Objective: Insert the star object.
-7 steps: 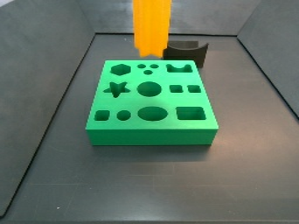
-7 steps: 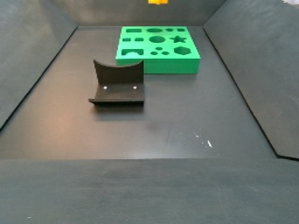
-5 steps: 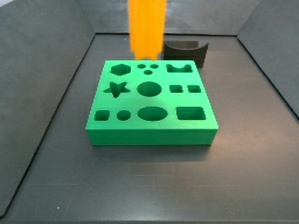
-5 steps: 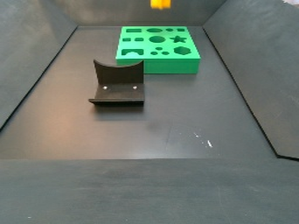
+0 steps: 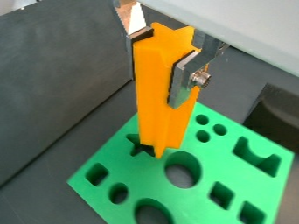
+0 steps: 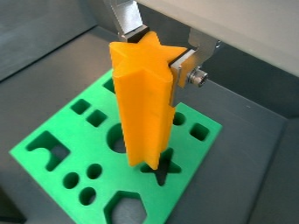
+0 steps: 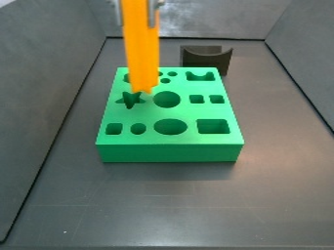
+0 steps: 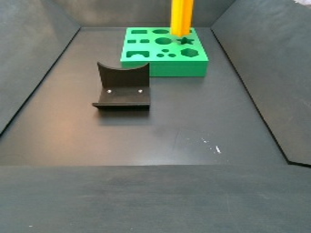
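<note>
You see the pincer clamped on the star object, its flat silver fingers pressing the ridged, smooth orange sides near the top. The peg stands upright above the green board, its lower end at the star-shaped hole; whether it has entered, you cannot tell. The board's other cut-outs, round, square and hexagonal, hold nothing. A dark curved block sits apart on the matte grey counter.
</note>
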Tool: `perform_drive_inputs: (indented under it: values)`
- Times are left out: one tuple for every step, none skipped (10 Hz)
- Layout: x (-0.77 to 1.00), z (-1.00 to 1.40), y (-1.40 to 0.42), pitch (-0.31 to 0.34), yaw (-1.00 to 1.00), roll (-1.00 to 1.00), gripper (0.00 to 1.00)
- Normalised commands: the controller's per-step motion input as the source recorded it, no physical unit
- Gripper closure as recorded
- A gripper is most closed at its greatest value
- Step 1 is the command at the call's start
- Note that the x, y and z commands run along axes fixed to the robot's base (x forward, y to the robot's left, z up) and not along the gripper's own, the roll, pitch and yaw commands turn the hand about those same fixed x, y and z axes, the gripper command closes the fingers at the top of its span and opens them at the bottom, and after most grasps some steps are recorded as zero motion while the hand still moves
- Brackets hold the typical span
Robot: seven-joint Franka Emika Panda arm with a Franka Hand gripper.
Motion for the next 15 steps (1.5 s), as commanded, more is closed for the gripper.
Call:
perform_drive_inputs:
  values:
    - [-0.31,0.0,-0.02,-0.01,-0.65,-0.09,1.0]
    - [-0.24,-0.03,-0.06,-0.051,-0.77,-0.08,1.0]
    - [-0.19,-0.06,-0.03,-0.054,-0.83,-0.07,1.0]
    - [-0.05,-0.22,0.0,-0.04,-0.77,-0.05,1.0]
    - [0.0,-0.36,0.0,-0.056,-0.59,-0.06,1.0]
    - [0.0,-0.37,0.0,-0.031,-0.49,-0.04,1.0]
    - [0.0,-0.24,0.0,-0.004,-0.47,-0.1,1.0]
    - [0.0,-0.17,0.01,0.0,-0.46,-0.13,1.0]
    - [0.0,-0.14,0.01,0.0,-0.44,-0.12,1.0]
    - [0.0,-0.14,0.01,0.0,-0.45,-0.11,1.0]
    - [0.0,-0.13,0.0,0.0,-0.6,-0.09,1.0]
    - [0.0,-0.15,0.01,0.0,-0.71,-0.07,1.0]
    - [0.0,-0.19,0.08,0.0,-0.61,-0.04,1.0]
    - [-0.01,-0.25,0.16,0.0,-0.38,0.0,1.0]
    - [0.0,-0.27,0.1,0.0,-0.17,-0.03,1.0]
